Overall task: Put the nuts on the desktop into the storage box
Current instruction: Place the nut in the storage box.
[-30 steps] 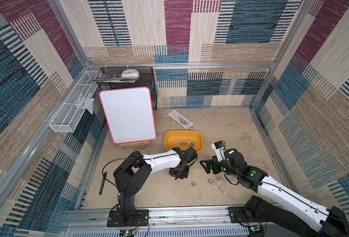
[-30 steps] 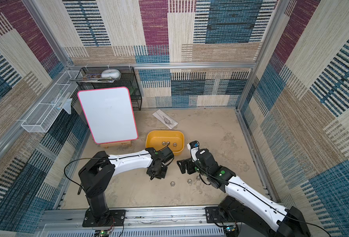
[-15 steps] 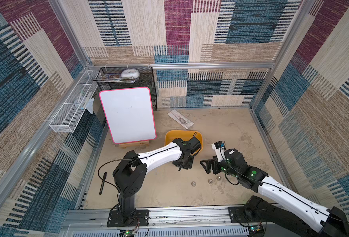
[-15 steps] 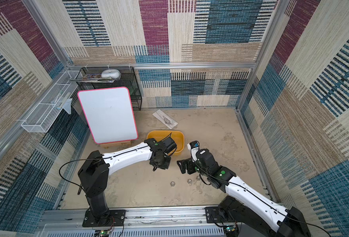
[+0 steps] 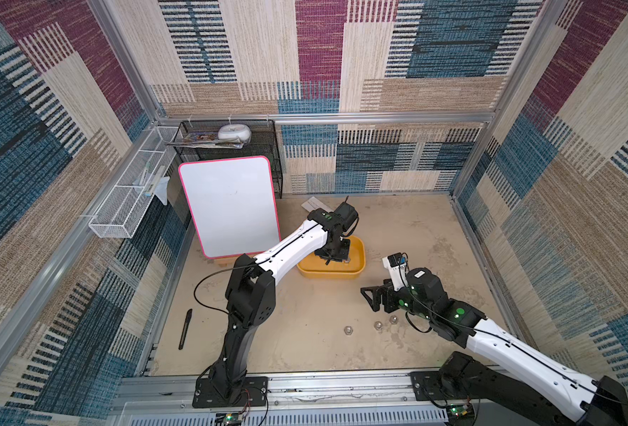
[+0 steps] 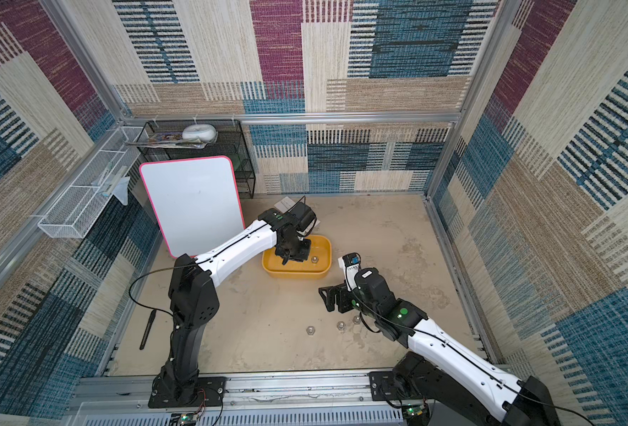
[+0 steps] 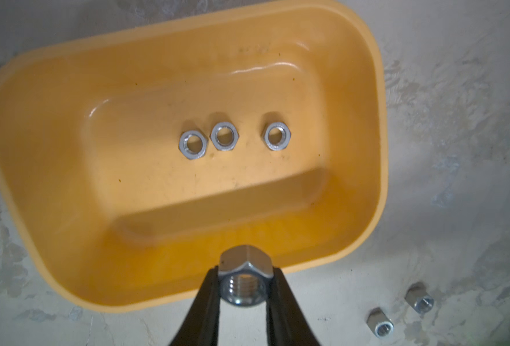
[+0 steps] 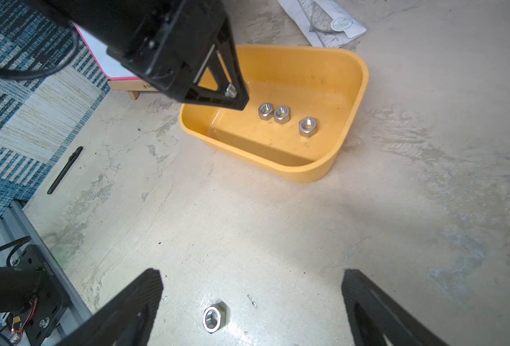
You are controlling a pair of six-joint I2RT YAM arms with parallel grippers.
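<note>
held nut [image 8: 231, 90] mostly hidden, packet [image 8: 322, 24] cut off

- nuts [image 7: 225, 136]: 7 total, with 3 in storage box [image 7: 53, 119], 1 in left gripper [image 7: 245, 278], 3 on desktop [image 5: 305, 354]
- storage box: 1
- whiteboard [image 5: 229, 206]: 1
- black pen [image 5: 185, 328]: 1
- white wire basket [image 5: 120, 217]: 1
- black mesh rack [image 5: 264, 147]: 1

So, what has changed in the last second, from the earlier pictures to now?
The left gripper, shut on a hex nut, moved from the desktop in front of the storage box up and back, to above the box. The right gripper stayed open and still; three nuts stayed on the desktop.
</note>
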